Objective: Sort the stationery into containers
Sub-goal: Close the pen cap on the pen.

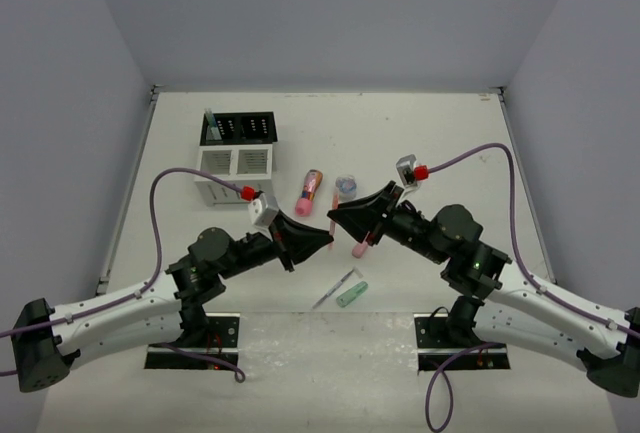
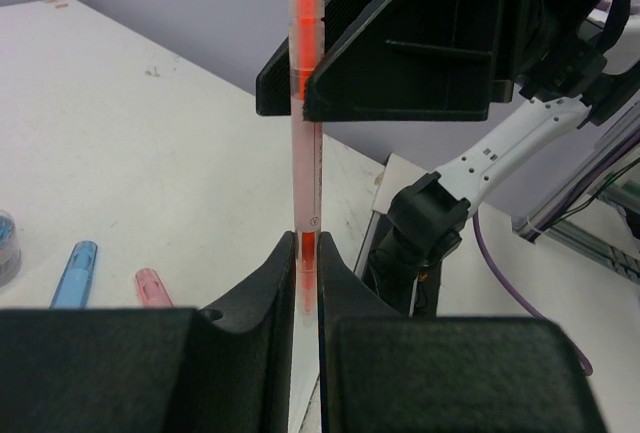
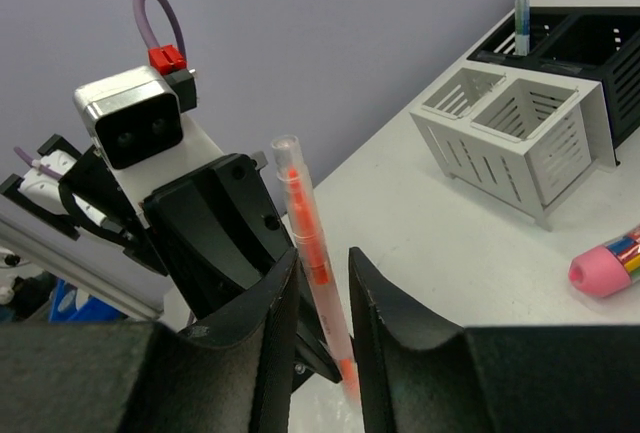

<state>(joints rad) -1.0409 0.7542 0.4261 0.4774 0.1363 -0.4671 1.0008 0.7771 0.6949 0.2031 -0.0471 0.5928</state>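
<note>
Black slotted grid rack: one grey-blue pen upright in a corner slot. White slatted two-compartment box is joined to it. Translucent orange pen is up off the counter. Left fingers are clamped on it; right fingers straddle it, slightly parted.
</note>
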